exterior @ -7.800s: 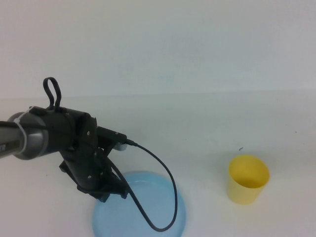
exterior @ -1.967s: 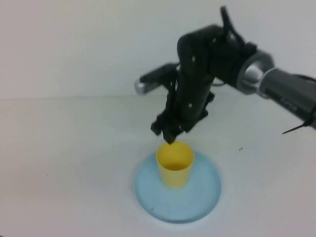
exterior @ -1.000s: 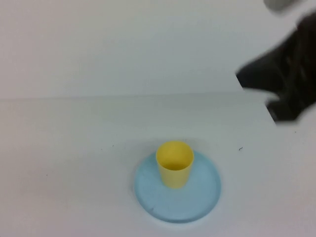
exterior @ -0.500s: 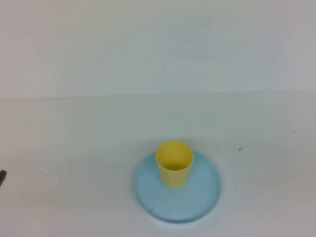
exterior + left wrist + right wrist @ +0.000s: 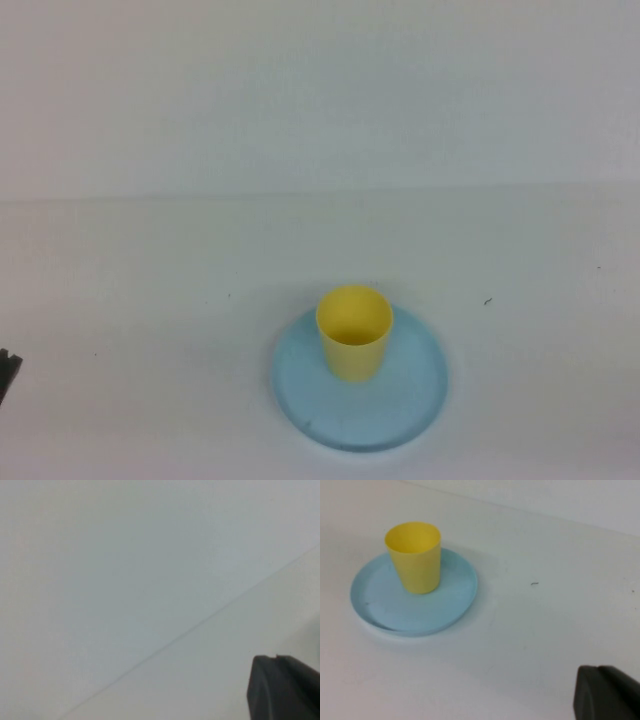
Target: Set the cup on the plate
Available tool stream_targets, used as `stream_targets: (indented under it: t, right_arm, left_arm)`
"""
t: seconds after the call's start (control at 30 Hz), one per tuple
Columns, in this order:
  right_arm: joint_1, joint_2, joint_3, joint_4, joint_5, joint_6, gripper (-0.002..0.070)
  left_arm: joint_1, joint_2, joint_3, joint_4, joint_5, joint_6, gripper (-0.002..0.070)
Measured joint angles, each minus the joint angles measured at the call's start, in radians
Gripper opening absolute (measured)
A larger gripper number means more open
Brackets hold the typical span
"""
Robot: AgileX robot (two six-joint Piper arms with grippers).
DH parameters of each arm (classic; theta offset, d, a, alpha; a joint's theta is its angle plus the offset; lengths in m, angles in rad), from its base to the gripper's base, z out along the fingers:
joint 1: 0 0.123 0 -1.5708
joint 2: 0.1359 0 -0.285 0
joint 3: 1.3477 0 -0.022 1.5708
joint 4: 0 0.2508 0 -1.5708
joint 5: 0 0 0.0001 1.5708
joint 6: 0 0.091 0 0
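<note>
Surface (image 5: 150,300): I see a plain white surface carrying the plate and cup, with a couple of tiny dark specks to the right of the plate; nothing else stands near them.

Plate (image 5: 405,410): the light blue plate lies flat in the near middle of the surface. In the right wrist view (image 5: 455,597) its rim is whole and it sits level.

Cup (image 5: 354,335): the yellow cup stands upright, mouth up, on the plate, just beyond and a little left of its middle. In the right wrist view (image 5: 415,560) its base rests inside the rim, not on it.

Left tool (image 5: 6,368): I have only a dark sliver at the left edge of the high view, well apart from the plate; its own camera shows one dark corner (image 5: 285,687) against bare surface. Its fingers are pressed together, holding nothing.

Right tool (image 5: 607,695): out of the high view; its own camera shows a dark corner, well clear of the cup. Fingers pressed together, empty.

Step in hand: I judge the placing done and the left arm parked, the right arm still moving.

Doing it well: I would keep both arms away from the plate, since the light cup near the plate's middle would tip at a slight knock.
</note>
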Motion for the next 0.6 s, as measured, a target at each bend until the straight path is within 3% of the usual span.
stream_targets:
  t: [0.6]
  right_arm:
    - [0.0,0.0,0.003,0.0,0.032,0.017,0.0001]
  left_arm:
    - [0.0,0.0,0.016,0.023,0.005,-0.004,0.0001]
